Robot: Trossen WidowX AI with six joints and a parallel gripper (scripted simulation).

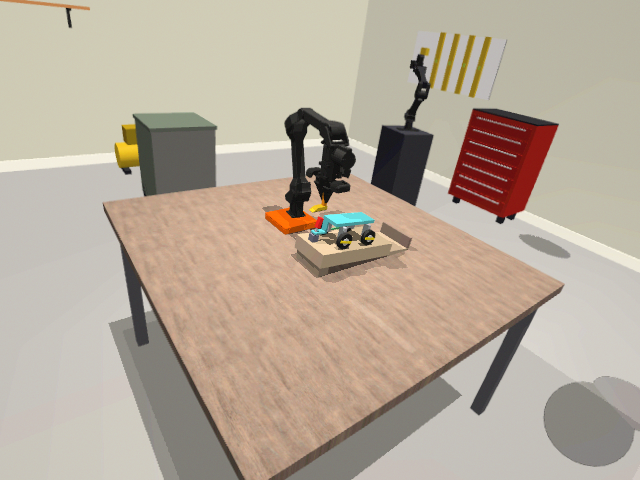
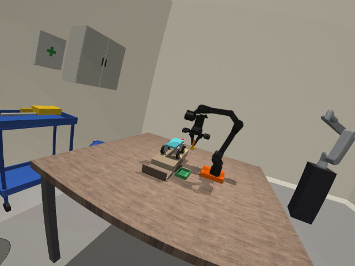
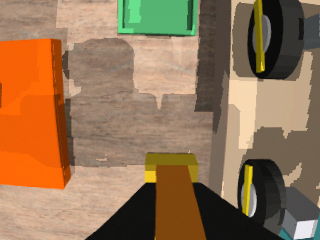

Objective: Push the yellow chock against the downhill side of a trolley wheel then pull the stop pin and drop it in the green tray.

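My gripper [image 1: 324, 195] [image 2: 194, 141] [image 3: 172, 192] is shut on the orange handle [image 3: 179, 227] of the yellow chock [image 1: 316, 207] [image 2: 192, 148] [image 3: 171, 160]. It holds the chock low over the table, just off the side of the tan ramp [image 1: 341, 254] [image 2: 165, 161] [image 3: 267, 114]. The cyan trolley [image 1: 349, 219] [image 2: 174, 142] stands on the ramp, and two of its black wheels [image 3: 274, 34] [image 3: 262, 187] show in the wrist view. The red-headed stop pin [image 1: 318, 222] [image 2: 186, 139] is at the trolley's uphill end. The green tray [image 2: 182, 173] lies on the table beside the ramp.
The arm's orange base plate [image 1: 289, 221] [image 2: 212, 175] [image 3: 30, 114] sits close to the tray and the ramp. A low brown board [image 1: 395, 235] [image 2: 156, 170] stands at the ramp's downhill end. Off the table are a cabinet, a red tool chest and a blue cart.
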